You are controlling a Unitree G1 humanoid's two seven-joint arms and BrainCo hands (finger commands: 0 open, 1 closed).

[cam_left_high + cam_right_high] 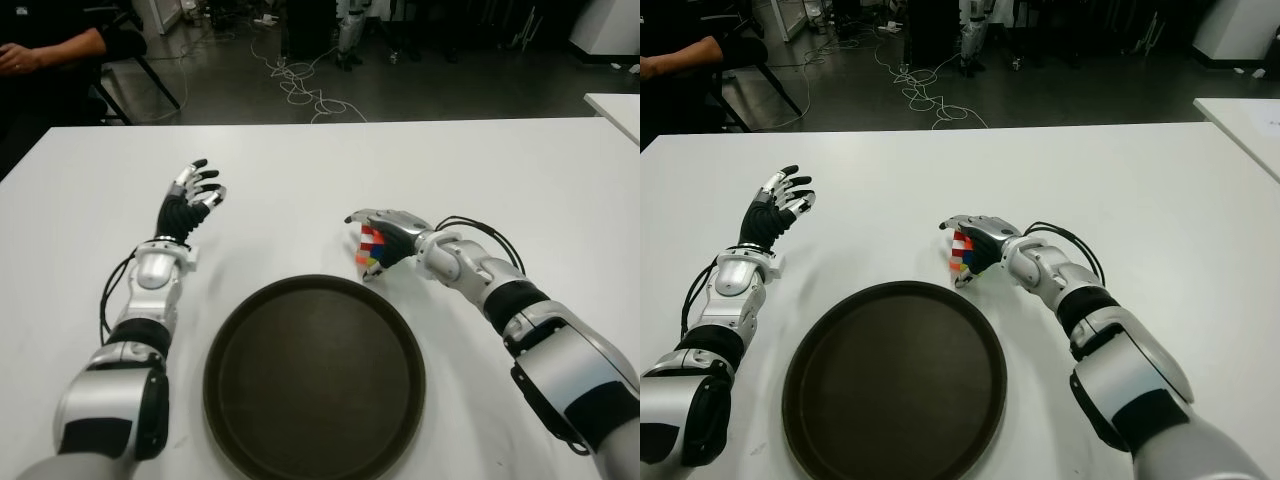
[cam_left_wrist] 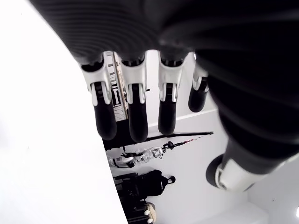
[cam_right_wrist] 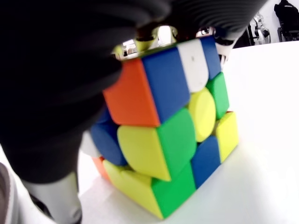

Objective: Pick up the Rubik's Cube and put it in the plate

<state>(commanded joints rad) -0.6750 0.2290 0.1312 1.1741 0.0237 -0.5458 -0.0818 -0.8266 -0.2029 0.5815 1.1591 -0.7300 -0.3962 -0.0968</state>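
The Rubik's Cube stands on the white table, just beyond the far right rim of the dark round plate. My right hand is open around it, with the fingers curled over its top and the palm against its side. In the right wrist view the cube fills the frame, its bottom on the table. My left hand is open to the left of the plate, its fingers spread and holding nothing. The plate holds nothing.
A person's arm shows at the far left behind the table. Cables lie on the floor beyond the table's back edge. A second white table stands at the right.
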